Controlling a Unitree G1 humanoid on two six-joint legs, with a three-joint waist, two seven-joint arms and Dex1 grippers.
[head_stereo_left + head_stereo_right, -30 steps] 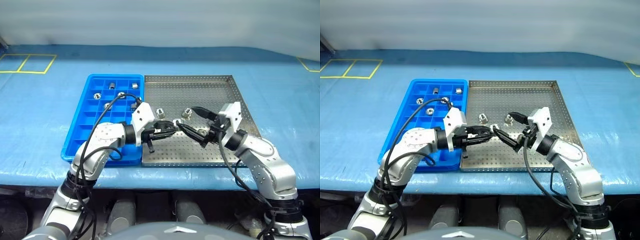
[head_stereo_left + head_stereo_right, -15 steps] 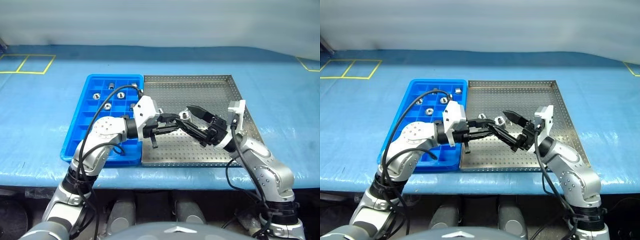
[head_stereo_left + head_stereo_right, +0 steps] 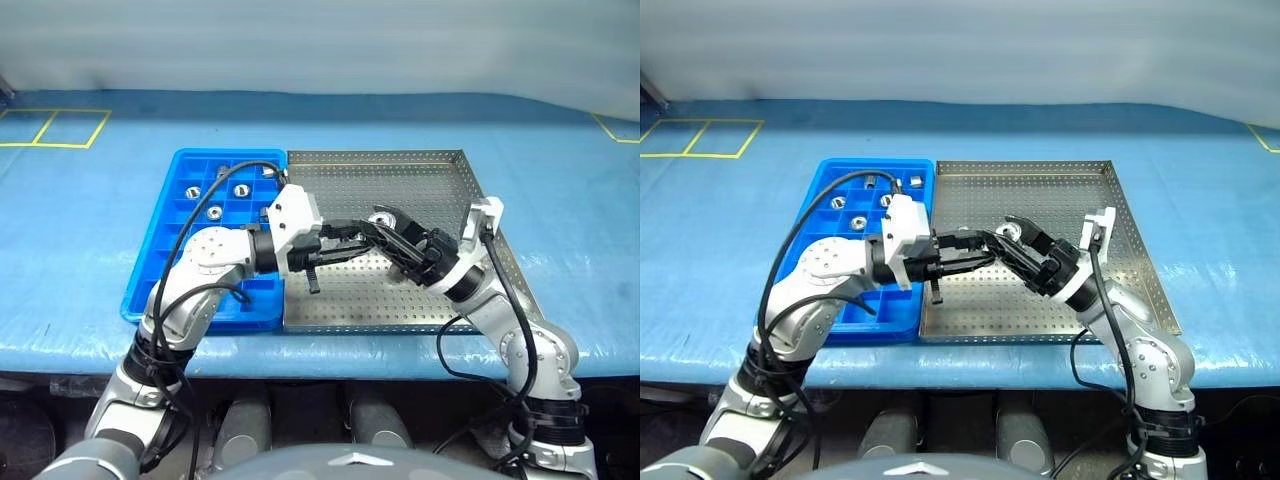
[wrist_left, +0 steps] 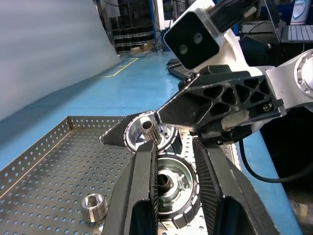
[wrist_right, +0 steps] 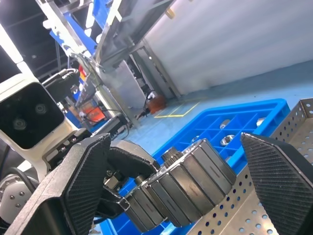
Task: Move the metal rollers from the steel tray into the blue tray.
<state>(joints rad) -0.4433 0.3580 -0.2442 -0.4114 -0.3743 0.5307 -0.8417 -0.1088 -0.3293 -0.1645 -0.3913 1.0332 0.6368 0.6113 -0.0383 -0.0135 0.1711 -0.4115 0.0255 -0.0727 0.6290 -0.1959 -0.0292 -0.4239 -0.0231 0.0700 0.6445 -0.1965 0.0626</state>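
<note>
**A:** Three pieces on the steel side, then? What did the head views give?

**B:** The left gripper (image 3: 356,232) reached level above the middle of the square perforated steel tray (image 3: 420,175), jaws nearly closed. It was tip to tip with the right gripper (image 3: 392,228), whose jaws stood wide and held nothing. The bright blue compartmented plastic tray (image 3: 158,240) lay against the steel tray's left edge. Several small shiny metal rollers (image 3: 213,211) sat in cells toward its far end.

**A:** And the left wrist view?

**B:** Its fingers (image 4: 146,186) were clamped on one ribbed silver roller (image 4: 171,188), bore facing back along the fingers. A loose roller (image 4: 93,206) lay on the perforated floor, and a second roller (image 4: 145,133) showed partly behind a right finger.

**A:** Right wrist view?

**B:** The held piece sat between the spread pads (image 5: 83,176), touching neither as far as I could tell.

**A:** What did the carry turn on?

**B:** The blue tray lay behind the left wrist, on that arm's own side, so I judged the left arm plainly nearer.

**A:** Any change over the last second?

**B:** Both grippers had risen off the floor and the right wrist had rolled over. The grips were unchanged.
</note>
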